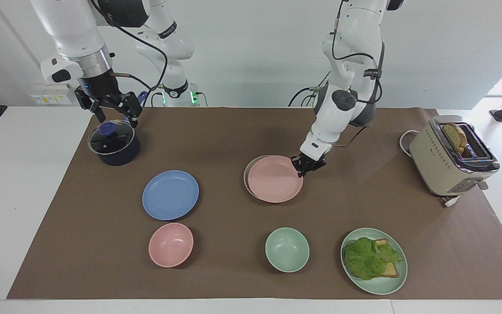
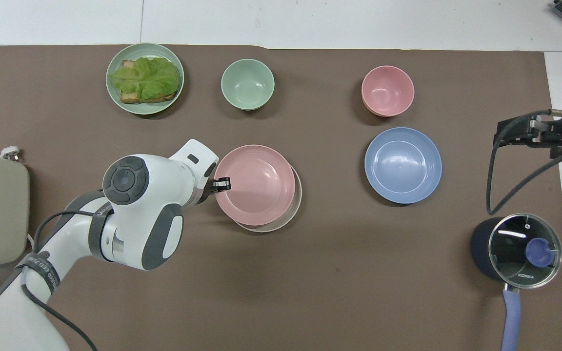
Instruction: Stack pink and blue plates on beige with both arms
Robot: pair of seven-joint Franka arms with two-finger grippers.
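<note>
The pink plate (image 1: 274, 179) (image 2: 254, 184) lies almost squarely over the beige plate (image 1: 247, 173) (image 2: 294, 210), of which only a thin crescent shows. My left gripper (image 1: 302, 168) (image 2: 221, 184) is shut on the pink plate's rim, at the side toward the left arm's end of the table. The blue plate (image 1: 170, 194) (image 2: 403, 165) lies flat on the brown mat toward the right arm's end. High up and to the side of the dark pot (image 1: 113, 142) hangs my right gripper (image 1: 110, 111) (image 2: 525, 131), open and holding nothing.
A pink bowl (image 1: 171, 244) and a green bowl (image 1: 286, 249) sit farther from the robots than the plates. Beside the green bowl is a green plate with lettuce and bread (image 1: 374, 260). A beige toaster (image 1: 451, 157) stands at the left arm's end.
</note>
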